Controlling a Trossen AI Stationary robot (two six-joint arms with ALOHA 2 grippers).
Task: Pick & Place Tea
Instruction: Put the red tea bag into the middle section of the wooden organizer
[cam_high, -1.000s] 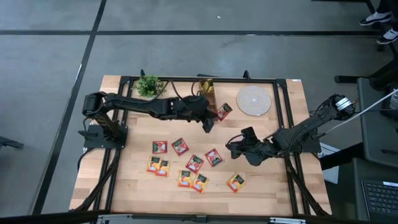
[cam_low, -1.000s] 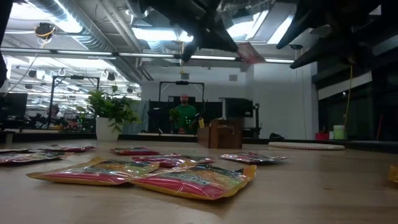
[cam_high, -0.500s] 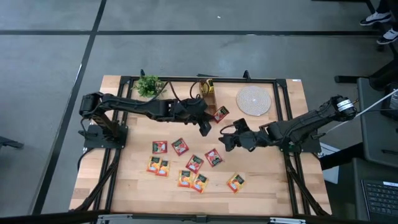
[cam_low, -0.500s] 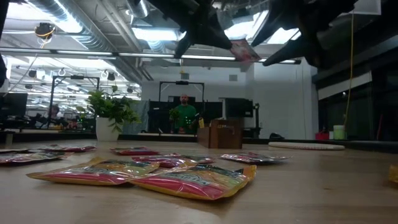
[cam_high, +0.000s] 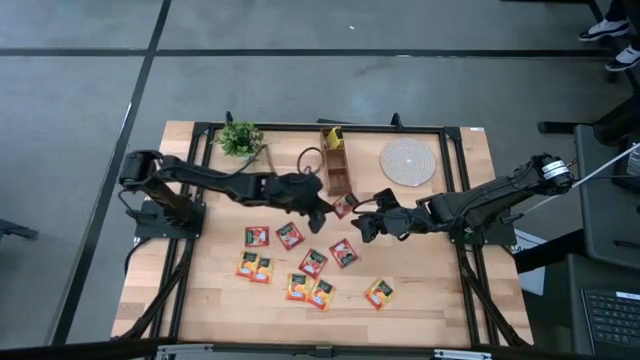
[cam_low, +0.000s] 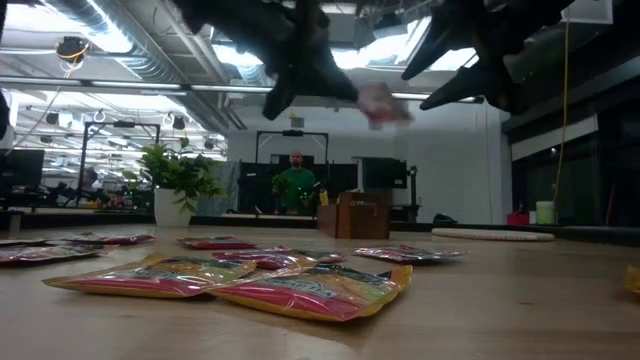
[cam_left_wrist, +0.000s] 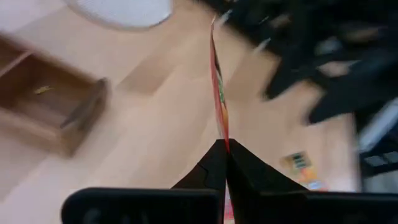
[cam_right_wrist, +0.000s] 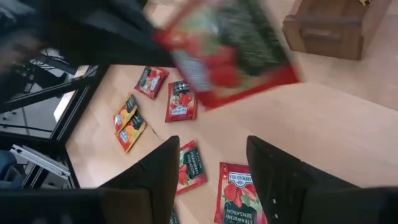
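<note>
Over the wooden desk (cam_high: 420, 290), the left gripper (cam_high: 322, 210) pinches a red sachet (cam_high: 343, 207) aloft; the right gripper (cam_high: 366, 226), fingers spread, should close squarely before any release.

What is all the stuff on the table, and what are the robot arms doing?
Tea sachets on the table: nine; four red, five orange-yellow; spread over the middle and near part.
Held sachet: one, red, in the air near the table's middle.
Wooden box: one, brown, at the far edge.
Woven mat: one, pale, round, beside the box.
Potted plant: one, green, far left corner.
Table: one, light wood.
Left gripper: shut on the held sachet.
Right gripper: open, facing that sachet.
</note>
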